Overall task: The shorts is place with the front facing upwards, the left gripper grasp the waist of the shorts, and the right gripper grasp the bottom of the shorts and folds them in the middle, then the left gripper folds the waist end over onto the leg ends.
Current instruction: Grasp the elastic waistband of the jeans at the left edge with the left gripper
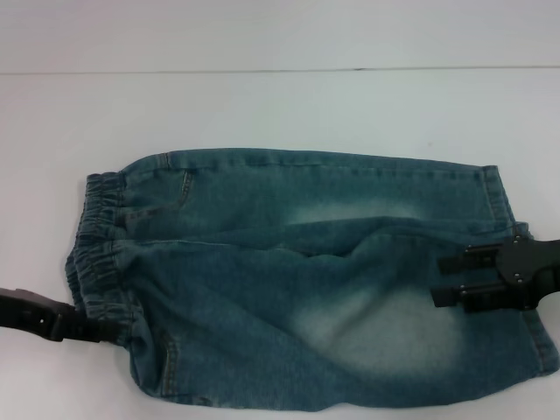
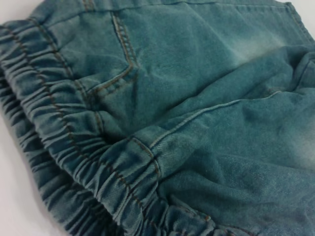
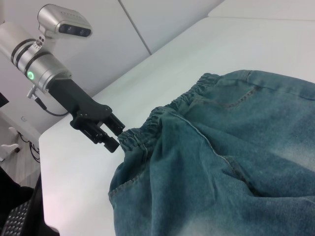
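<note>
Denim shorts (image 1: 306, 280) lie flat on the white table (image 1: 262, 105). Left gripper (image 1: 109, 331) meets the elastic waistband (image 1: 96, 254), fingertips hidden, grip unclear. Right gripper (image 1: 451, 280) hovers spread over the leg hems (image 1: 525, 341), holding nothing.

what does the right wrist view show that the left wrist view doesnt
Only the right wrist view shows the left pincer at the near corner of the elastic waistband, the left arm with a camera on its wrist, and the white table. Only the left wrist view shows the front pocket stitching and the fly seam close up. Both show the denim shorts and their gathered waistband.
</note>
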Motion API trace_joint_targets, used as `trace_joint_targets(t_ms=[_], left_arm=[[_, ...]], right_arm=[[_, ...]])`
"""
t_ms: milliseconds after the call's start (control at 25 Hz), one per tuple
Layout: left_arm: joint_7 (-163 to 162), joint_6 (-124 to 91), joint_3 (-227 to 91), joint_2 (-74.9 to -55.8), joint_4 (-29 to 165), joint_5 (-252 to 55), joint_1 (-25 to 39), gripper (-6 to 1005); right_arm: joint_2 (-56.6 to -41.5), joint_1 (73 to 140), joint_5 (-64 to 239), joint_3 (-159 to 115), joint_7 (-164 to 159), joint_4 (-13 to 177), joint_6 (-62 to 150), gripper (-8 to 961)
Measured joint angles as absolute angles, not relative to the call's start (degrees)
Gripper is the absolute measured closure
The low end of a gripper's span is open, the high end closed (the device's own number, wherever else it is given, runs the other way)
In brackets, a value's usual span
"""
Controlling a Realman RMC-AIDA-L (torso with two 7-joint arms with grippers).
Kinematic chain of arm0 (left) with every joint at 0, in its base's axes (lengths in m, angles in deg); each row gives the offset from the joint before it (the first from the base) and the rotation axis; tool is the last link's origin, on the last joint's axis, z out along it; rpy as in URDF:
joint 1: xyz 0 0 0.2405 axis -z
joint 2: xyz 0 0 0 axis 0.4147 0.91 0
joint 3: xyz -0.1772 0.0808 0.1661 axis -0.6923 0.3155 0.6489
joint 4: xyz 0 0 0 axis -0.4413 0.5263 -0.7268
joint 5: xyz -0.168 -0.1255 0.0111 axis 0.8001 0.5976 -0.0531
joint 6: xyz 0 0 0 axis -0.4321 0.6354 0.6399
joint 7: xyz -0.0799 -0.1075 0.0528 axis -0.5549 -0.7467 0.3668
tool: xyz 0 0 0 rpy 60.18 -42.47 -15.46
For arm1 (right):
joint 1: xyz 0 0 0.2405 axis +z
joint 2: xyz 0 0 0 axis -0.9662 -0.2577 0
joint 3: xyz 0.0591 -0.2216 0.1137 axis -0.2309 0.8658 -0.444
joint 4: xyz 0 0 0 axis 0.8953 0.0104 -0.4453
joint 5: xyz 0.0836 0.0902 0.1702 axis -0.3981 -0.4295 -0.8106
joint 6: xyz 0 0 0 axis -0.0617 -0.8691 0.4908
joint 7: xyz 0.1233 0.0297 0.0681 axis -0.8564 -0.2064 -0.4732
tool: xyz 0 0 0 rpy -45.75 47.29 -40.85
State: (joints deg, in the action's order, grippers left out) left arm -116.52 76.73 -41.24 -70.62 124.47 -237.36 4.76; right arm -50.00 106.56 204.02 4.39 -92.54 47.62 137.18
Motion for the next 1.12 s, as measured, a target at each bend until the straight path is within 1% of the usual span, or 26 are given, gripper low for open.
trace_joint_targets(t_ms=[360,800,960,1040,1120], left_arm=[[-115.89,73.93,-41.24,-71.24,123.65,-237.37,4.88,493],[-115.24,74.42,-41.96,-71.25,123.14,-237.35,4.97,899],[-115.65,75.16,-41.98,-71.19,123.17,-237.01,5.15,928],[-116.16,75.25,-41.97,-71.05,123.19,-236.98,5.31,928],[-116.73,75.39,-41.97,-70.85,123.21,-236.92,5.54,928]], right_arm=[[-50.00,106.50,204.05,4.45,-92.45,48.15,136.05,236],[-49.99,106.59,204.00,4.31,-92.60,48.25,135.94,236],[-49.62,106.97,203.84,4.20,-93.53,48.00,136.91,236],[-49.06,107.29,203.71,4.13,-94.38,47.74,137.94,235],[-47.91,107.98,203.73,4.20,-95.87,47.53,139.68,235]])
